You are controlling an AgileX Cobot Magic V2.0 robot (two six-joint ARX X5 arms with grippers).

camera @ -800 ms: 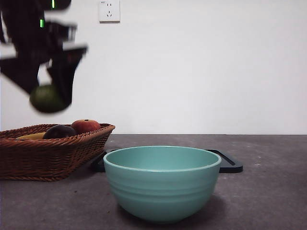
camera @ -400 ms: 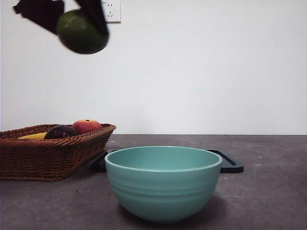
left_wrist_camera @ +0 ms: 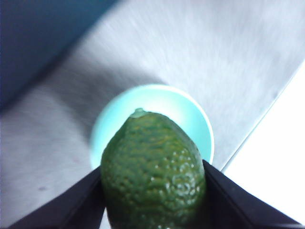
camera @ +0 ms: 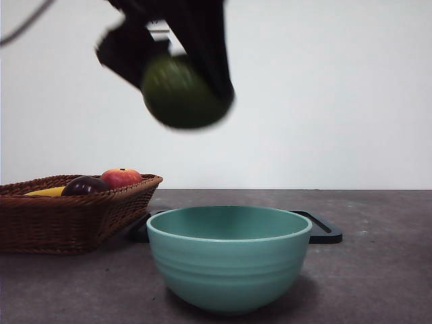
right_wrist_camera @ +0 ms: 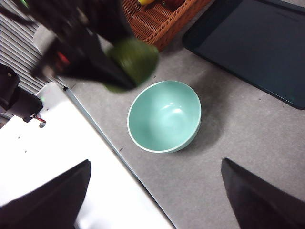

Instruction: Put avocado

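While airborne, avocado (left_wrist_camera: 153, 174) sits clamped in left gripper (left_wrist_camera: 153, 191).

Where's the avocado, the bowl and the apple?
avocado (camera: 181, 94): front view, middle of the green skin.
bowl (camera: 228, 270): front view, outer wall.
apple (camera: 121, 177): front view, red top in the basket.

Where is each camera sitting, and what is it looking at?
Front view: low at table height, looking across at the bowl, basket and the held avocado.
Left wrist view: on the left arm, looking down past its jaws clamping the avocado.
Right wrist view: high on the right arm, jaws apart, looking down.
All three share the bowl and avocado.
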